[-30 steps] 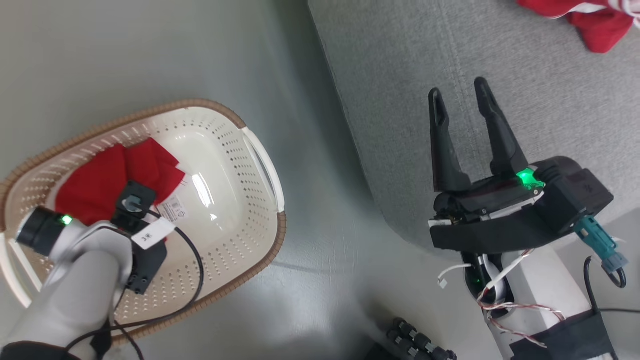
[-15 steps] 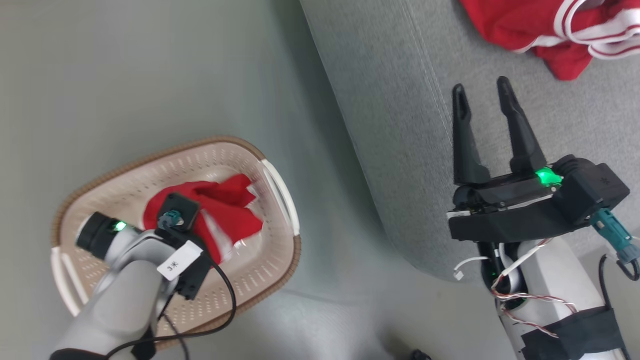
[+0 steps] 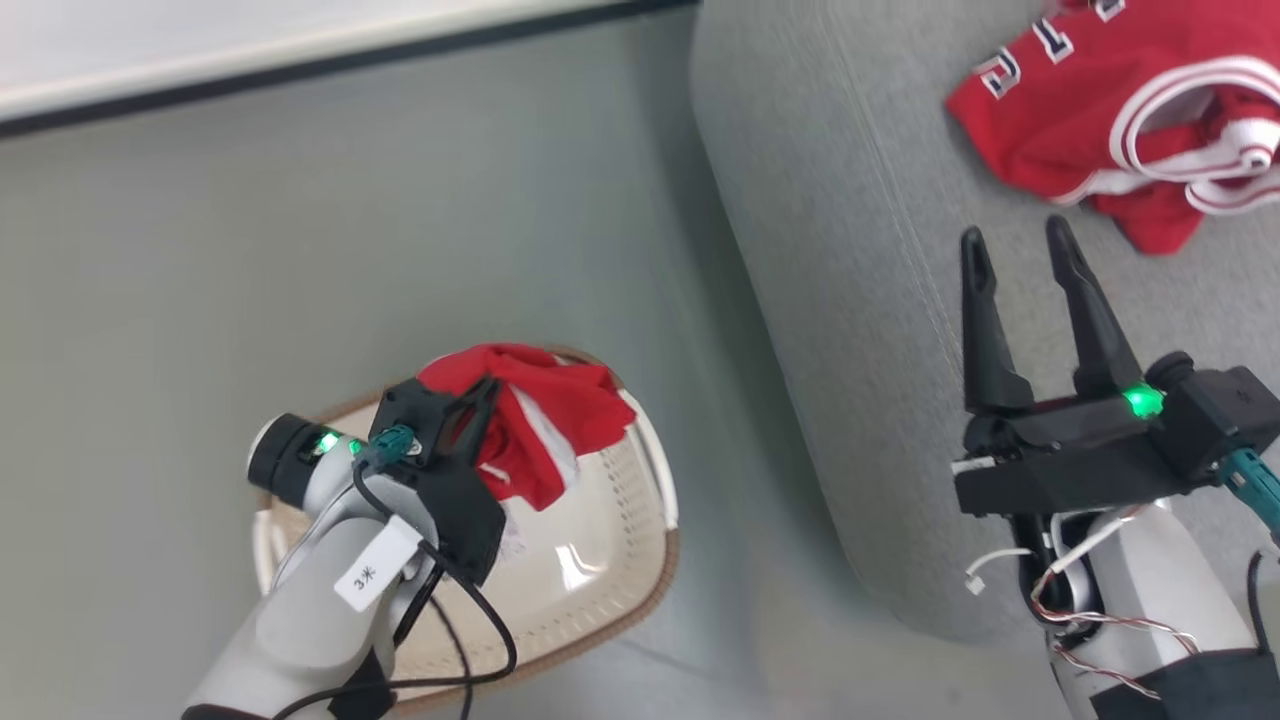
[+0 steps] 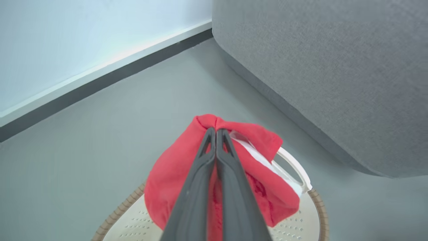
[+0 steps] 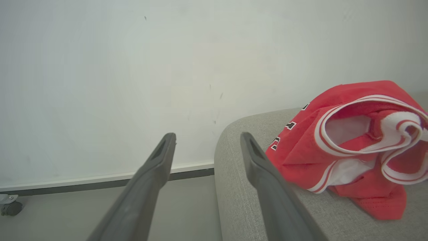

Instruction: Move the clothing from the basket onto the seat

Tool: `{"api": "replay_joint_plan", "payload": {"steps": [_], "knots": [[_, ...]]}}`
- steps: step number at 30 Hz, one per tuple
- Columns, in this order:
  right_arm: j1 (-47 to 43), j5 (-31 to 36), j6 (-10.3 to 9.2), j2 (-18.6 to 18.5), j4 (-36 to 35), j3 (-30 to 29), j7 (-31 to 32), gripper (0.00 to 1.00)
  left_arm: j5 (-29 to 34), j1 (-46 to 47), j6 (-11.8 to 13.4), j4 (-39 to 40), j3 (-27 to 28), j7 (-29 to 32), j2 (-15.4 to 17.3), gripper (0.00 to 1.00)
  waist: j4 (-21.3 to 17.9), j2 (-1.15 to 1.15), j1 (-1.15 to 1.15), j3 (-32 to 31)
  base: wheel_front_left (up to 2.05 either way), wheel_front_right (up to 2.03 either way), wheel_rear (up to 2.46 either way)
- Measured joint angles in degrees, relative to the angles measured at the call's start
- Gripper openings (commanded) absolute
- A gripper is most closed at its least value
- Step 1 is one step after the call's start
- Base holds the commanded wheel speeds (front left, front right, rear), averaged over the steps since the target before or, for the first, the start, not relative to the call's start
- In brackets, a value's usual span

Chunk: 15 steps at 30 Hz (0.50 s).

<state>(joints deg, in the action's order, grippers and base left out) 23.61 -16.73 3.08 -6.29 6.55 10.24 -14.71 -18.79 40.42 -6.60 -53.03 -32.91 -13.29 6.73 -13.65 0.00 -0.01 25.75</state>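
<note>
Basket (image 3: 600, 590): cream-white, perforated sides, brown woven-look rim, white side handle. It stands on the grey floor (image 3: 300, 250) near the seat (image 3: 860, 250), apart from it.

Contents you can count: one red garment (image 3: 545, 420) with white trim, bunched and hanging over the basket's far end. Whether its lower folds touch the basket's bottom, you cannot tell.

Seat: grey upholstered cushion with rounded edge and stitched seam. On it you have one red jersey (image 3: 1060, 130) with white stripe trim, dark white-edged lettering and white lining. It lies crumpled, well apart from the basket.

Left gripper (image 4: 215, 130): your left arm reaches over the basket with the wrist bent. The fingers are pressed together and clamped on the top fold of the red garment, which drapes down either side of them.

Right gripper (image 3: 1013, 230): held above the seat, fingers spread apart with nothing between them. The tips point toward the jersey and sit near it, not touching.
</note>
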Motion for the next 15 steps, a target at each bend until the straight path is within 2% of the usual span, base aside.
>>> {"api": "replay_joint_plan", "payload": {"steps": [15], "knots": [[-5.6, 0.0, 2.03, -0.3, 3.1, 0.6, 0.0, 1.00, -5.8, -2.7, -0.5, 13.7, 3.2, -1.0, -0.9, 0.00, 6.3, 0.00, 0.00, -12.3, 0.00, 0.00, 0.00]]}}
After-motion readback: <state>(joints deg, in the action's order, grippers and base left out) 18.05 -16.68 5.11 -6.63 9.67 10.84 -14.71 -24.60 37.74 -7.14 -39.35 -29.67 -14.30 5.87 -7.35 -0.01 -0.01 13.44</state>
